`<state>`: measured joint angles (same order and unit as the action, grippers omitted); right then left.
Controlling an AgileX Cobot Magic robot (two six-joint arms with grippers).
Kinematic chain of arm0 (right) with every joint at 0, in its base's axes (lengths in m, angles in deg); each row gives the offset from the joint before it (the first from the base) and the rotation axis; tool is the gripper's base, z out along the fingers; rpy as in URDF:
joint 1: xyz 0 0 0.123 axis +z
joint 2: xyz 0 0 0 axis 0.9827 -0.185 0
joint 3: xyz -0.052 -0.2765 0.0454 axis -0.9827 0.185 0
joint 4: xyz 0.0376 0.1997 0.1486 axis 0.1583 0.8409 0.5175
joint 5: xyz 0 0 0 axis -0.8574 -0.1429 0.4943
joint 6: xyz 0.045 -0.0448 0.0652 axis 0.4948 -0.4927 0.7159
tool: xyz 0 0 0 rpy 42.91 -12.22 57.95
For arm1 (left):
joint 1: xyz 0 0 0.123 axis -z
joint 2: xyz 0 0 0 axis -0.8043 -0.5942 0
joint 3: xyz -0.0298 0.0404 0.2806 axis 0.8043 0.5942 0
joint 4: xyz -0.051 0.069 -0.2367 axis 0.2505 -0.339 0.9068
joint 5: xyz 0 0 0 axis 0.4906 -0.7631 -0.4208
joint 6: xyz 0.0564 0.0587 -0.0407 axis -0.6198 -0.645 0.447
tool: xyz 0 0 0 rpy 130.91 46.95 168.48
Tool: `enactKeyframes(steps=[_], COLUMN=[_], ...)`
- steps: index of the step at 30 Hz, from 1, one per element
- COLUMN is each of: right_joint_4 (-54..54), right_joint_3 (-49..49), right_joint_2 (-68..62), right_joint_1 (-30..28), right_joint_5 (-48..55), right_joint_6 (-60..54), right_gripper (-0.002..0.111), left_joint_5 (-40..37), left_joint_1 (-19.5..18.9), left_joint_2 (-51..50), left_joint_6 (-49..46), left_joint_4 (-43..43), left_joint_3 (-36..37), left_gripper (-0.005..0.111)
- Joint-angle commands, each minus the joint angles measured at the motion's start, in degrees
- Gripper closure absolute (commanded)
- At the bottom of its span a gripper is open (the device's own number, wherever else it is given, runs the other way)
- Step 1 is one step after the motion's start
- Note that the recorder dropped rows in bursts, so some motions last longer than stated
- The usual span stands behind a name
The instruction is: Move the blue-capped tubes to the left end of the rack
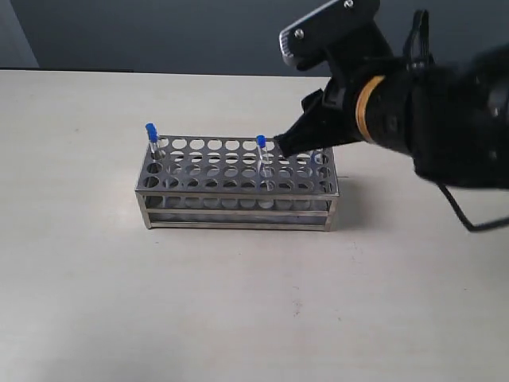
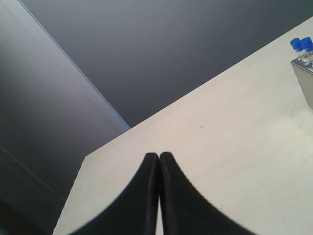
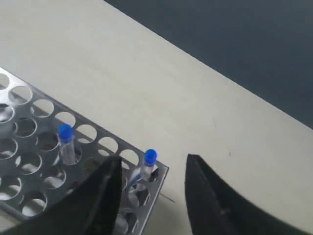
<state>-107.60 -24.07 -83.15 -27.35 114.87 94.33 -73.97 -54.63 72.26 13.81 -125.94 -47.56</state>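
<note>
Rack: shiny steel, rows of round holes in the top plate, open tiered sides. It sits mid-table, long side toward the exterior camera.

Blue-capped tubes: thin, clear, with small bright blue caps standing proud of the plate. Three show in the exterior view. The two left-end tubes stand upright at the rack's back left corner. The middle tube stands right of centre.

Right gripper: over a tube at the rack's right end, jaws parted, holding nothing.

Left gripper: fingers pressed together, empty, over bare table, well apart from the rack.
</note>
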Motion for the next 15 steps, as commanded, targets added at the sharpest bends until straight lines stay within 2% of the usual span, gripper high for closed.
enactKeyframes(steps=[1,6,15], right_joint_4=[-27.64,-27.64,-27.64], right_joint_3=[9.32,12.44,12.44], right_joint_2=[1.12,-2.16,-2.58], right_joint_1=[-0.01,-0.01,0.09], right_joint_5=[-5.52,-2.65,-6.46], right_joint_6=[35.71,37.98,41.17], right_gripper=[0.066,0.066,0.066], left_joint_5=[0.17,0.06,0.06], left_joint_1=[0.13,0.13,0.13], left_joint_2=[-0.2,-0.2,-0.2], left_joint_6=[0.28,0.28,0.28], left_joint_4=[0.04,0.04,0.04], left_joint_3=[-0.3,-0.3,-0.3], left_gripper=[0.106,0.106,0.106])
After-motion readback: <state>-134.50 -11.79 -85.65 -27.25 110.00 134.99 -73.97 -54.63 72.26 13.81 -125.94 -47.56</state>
